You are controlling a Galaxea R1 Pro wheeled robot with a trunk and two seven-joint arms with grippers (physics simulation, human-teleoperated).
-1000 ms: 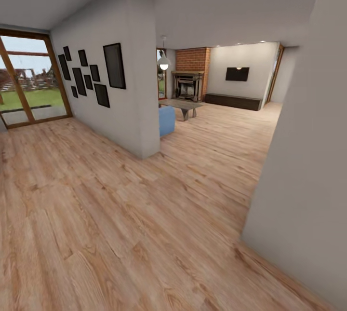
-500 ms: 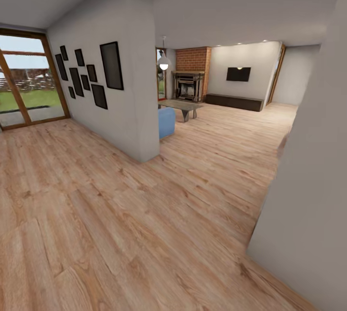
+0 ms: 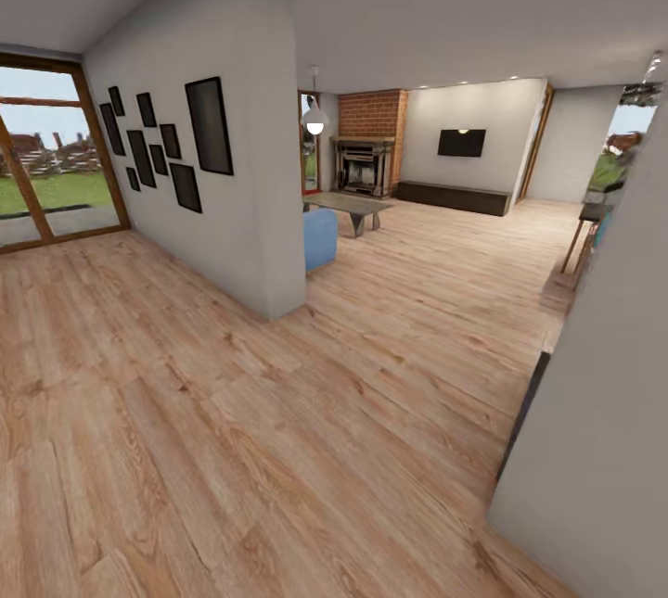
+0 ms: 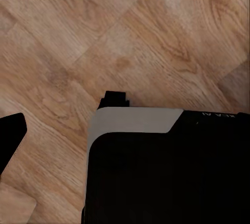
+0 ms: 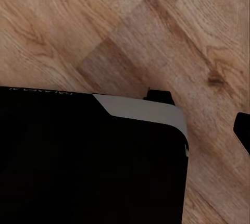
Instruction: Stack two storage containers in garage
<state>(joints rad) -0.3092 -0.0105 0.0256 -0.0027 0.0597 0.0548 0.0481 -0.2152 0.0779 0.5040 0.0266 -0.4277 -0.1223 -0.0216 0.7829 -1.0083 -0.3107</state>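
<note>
I was nearing the living room, no containers fetched yet, everything left; I couldn't tell either gripper's state.

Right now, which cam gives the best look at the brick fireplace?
Head view. The brick fireplace stands at the far end of the living room, beside the wall TV and past the blue sofa. Both wrist views look down at the wood plank floor and the robot's dark base, with nothing of the fireplace.
</note>
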